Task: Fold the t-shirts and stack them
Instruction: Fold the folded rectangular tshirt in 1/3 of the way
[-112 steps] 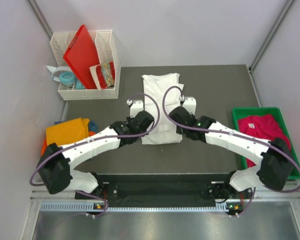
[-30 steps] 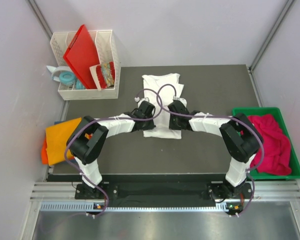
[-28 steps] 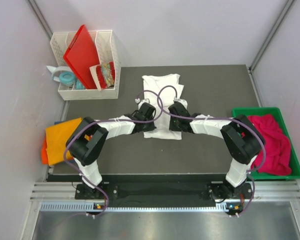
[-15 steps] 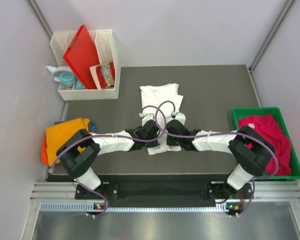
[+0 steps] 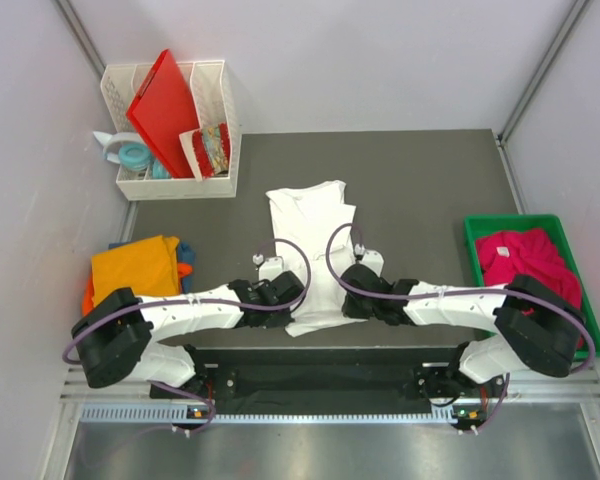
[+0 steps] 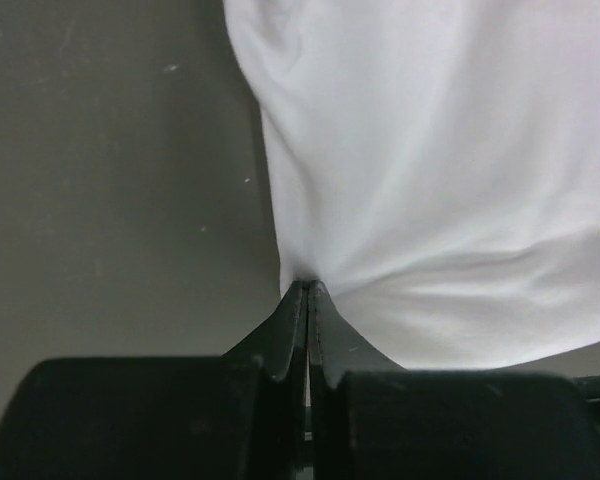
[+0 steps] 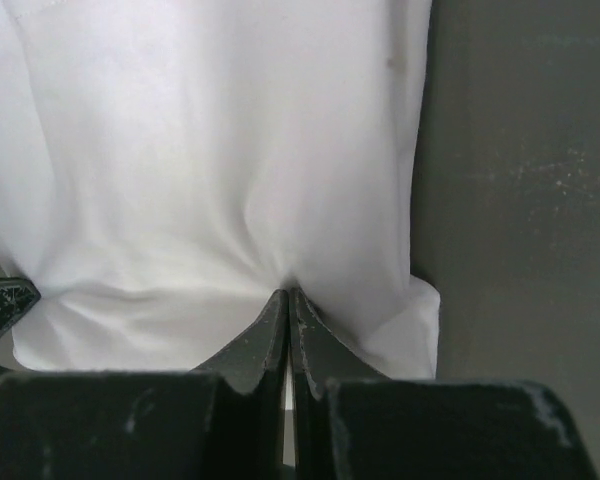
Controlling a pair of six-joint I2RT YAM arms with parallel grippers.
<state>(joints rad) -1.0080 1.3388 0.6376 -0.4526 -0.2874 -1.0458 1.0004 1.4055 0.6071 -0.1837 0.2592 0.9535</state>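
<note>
1. L gripper (image 6: 307, 292): fingers pressed fully together, pinching the near-left edge of the white t-shirt (image 6: 430, 150). Cloth puckers at the tips.
2. R gripper (image 7: 287, 296): also clamped tight, on the near hem of the same shirt toward its right side. Creases fan out from the tips.
3. White t-shirt lies on the dark table (image 5: 430, 180), about mid-width, folded into a long narrow strip. Near end is close to the front edge betw. both grippers, far end points to the back.
4. Top view: both arms lie low, reaching in from either side to that near end.
5. Orange shirt (image 5: 135, 265) sits at the table's left edge, w/ a blue shirt (image 5: 185, 250) peeking out beside it.
6. Pink shirt (image 5: 525, 255) is crumpled in the green bin (image 5: 510, 221), right side.
7. White rack (image 5: 220, 120) at back left holds the red board (image 5: 165, 100).
</note>
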